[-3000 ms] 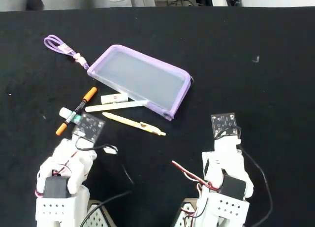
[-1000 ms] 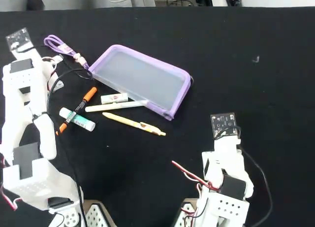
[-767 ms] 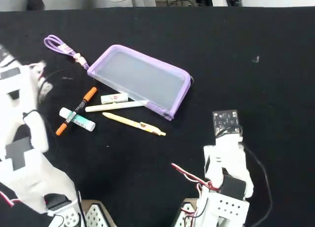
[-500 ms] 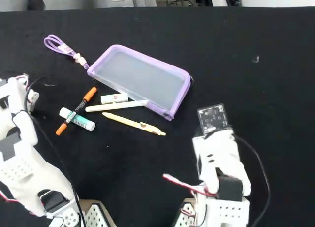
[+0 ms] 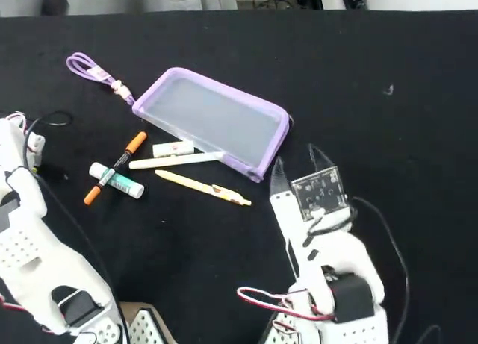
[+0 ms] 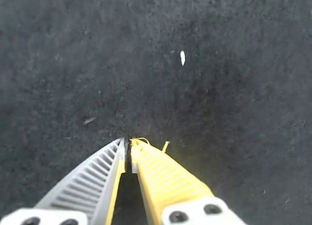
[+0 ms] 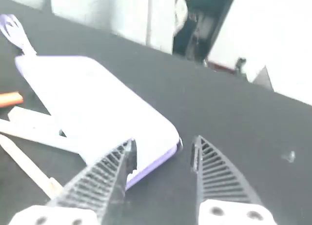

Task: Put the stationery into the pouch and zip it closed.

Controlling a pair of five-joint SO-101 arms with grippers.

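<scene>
- The table is covered by a black cloth [image 5: 388, 53]. Behind its far edge, pale walls [image 7: 273, 34] and some dark equipment are seen.
- The pouch [image 5: 213, 120] lies flat and slantwise on the left half of the cloth, with its purple strap [image 5: 91, 70] stretched toward the far left.
- Just beside the pouch's near long side the stationery is spread: an orange marker [image 5: 136, 143], a glue stick [image 5: 117, 180], a small white block [image 5: 172, 148], a white pen [image 5: 175, 161] whose end reaches the pouch's edge, and a yellow pen [image 5: 202, 187].
- Three seconds ago the left arm [image 5: 22, 232] was folded over the marker and glue stick. It has since been lowered and swung to the left edge, where the left gripper [image 6: 129, 146] is pressed together, holding nothing, over bare cloth.
- The right arm was folded back before. It has been brought forward, and the right gripper [image 5: 295, 163] is now half open just beside the pouch's near right corner.
- The pouch and the stationery have not been shifted.
- To the right of the pouch a broad stretch of cloth runs to the far edge, carrying a small pale speck [image 5: 388, 90].
</scene>
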